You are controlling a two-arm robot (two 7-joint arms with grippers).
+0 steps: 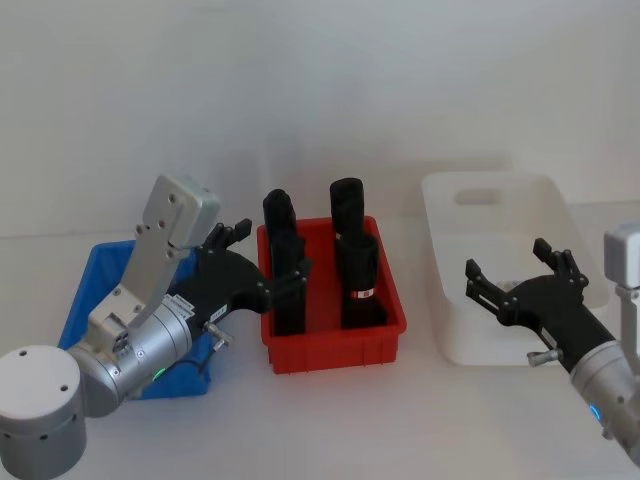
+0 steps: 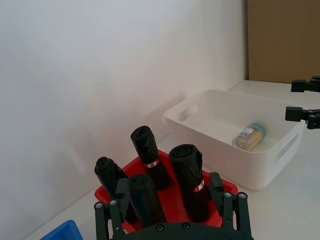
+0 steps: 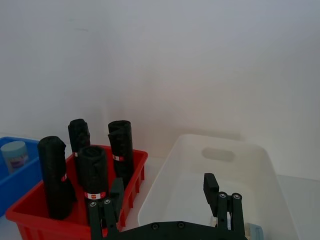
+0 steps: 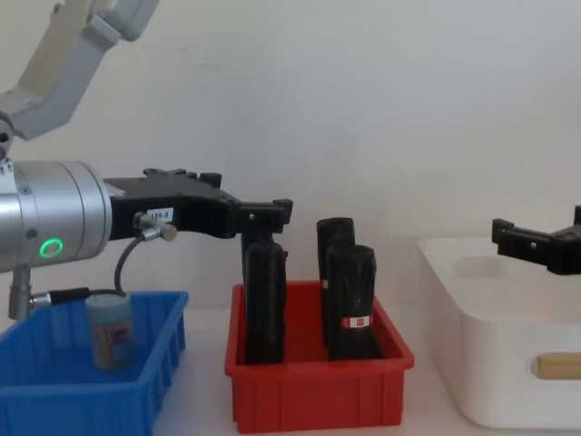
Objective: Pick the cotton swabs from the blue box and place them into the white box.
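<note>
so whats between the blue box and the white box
A red bin of black rolls stands between the blue box and white box, per the head view.

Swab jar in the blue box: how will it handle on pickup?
The cotton swab jar looks like hard clear plastic, probably stiff. Thin sticks inside, so likely light. Round and smooth: may slip or roll; the other jar lies sideways in the white box.

The left arm (image 1: 135,345) reaches forward from the left of the shallow rectangular red plastic bin (image 1: 335,345); the left gripper (image 1: 265,262) hangs above the bin's left edge, fingers spread apart, nothing between them; the right arm (image 1: 612,385) extends forward on the bin's right side; the right gripper (image 1: 508,265) hovers well apart from the bin, to its right, fingers spread, nothing held.
</note>
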